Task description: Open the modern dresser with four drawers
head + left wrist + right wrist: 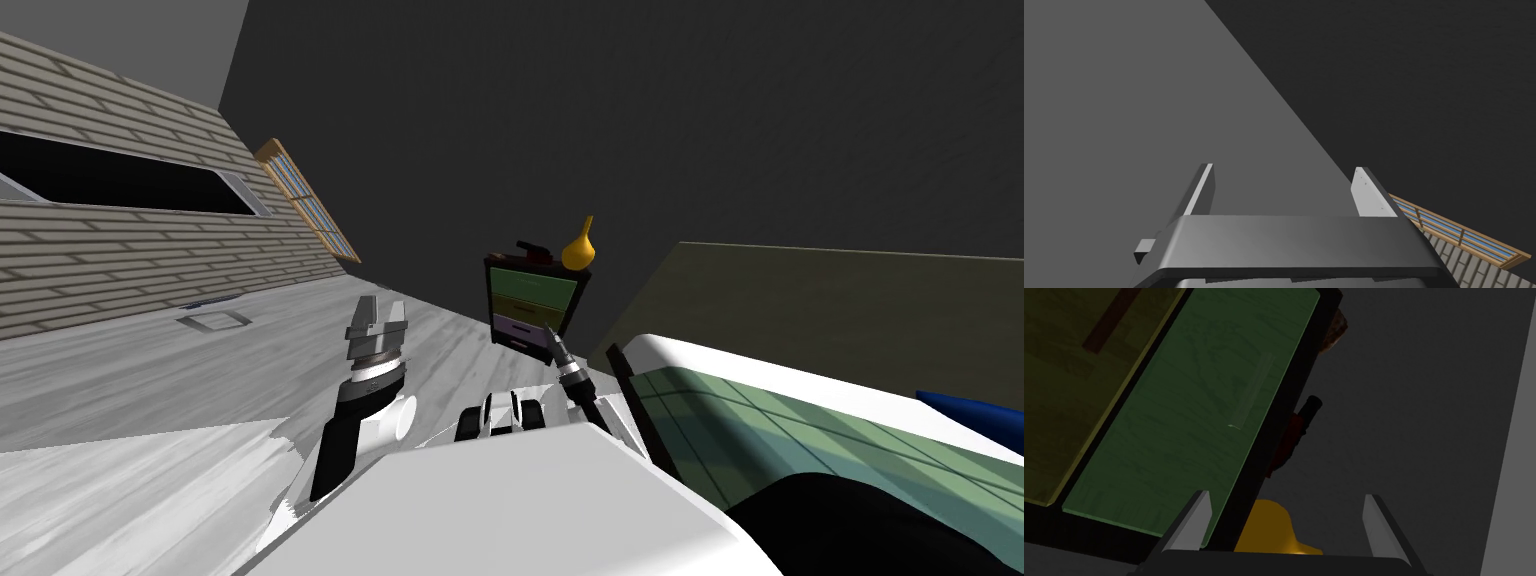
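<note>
Dresser stands upright against the dark wall, ahead of you & a bit to your R, w/ its drawer fronts facing you. Its four drawers stack top to bottom, so the stack runs vertical & each front's long side runs across. The top drawer is green w/ a slim bar handle lying along its length. The next drawer down is olive-yellow w/ a brown handle. Both fronts look level w/ the dresser's dark frame.

On the dresser's top sit a yellow vase & a dark red item; can't tell what that is.

Your R claw is released, fingers apart, still well short of the dresser, w/ a clear gap before it. Your L claw is also released, raised well to the dresser's L.

A bed w/ a green checked cover lies near the dresser's R side, beside your R arm. A window frame hangs on the wall L of the dresser.
</note>
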